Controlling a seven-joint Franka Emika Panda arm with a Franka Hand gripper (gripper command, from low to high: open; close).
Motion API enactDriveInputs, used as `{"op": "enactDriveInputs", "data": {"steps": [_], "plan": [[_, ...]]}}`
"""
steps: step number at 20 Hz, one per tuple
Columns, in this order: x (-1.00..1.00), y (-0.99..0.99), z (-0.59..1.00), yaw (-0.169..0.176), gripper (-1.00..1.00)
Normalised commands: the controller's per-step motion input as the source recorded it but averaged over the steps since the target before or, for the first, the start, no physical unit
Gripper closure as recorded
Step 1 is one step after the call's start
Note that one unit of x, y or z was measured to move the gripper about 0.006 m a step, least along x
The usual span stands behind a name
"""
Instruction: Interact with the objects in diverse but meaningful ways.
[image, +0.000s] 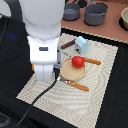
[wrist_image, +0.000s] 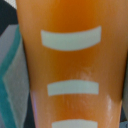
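The yellow-orange bread block, with pale stripes across it, fills the wrist view at very close range. A sliver of the bread block also shows beside the white hand of my gripper, which stands low over the woven mat's near-left part. The fingers show at the sides of the bread block in the wrist view. The red tomato sits on the tan plate. Behind it, the pale blue carton and the dark sausage stick lie on the mat.
Orange-handled cutlery lies in front of the plate, and another piece lies beside the tomato. Two grey pots stand on the brown surface behind the mat. My arm's cable trails toward the front.
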Motion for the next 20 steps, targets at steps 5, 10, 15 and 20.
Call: {"op": "enactDriveInputs", "data": {"steps": [5,10,15,20], "plan": [[-1.0,0.32,-0.39,0.0,1.0],[-1.0,0.34,-0.33,0.0,1.0],[-1.0,0.4,-0.13,0.0,1.0],[-1.0,0.45,-0.02,0.0,1.0]]}}
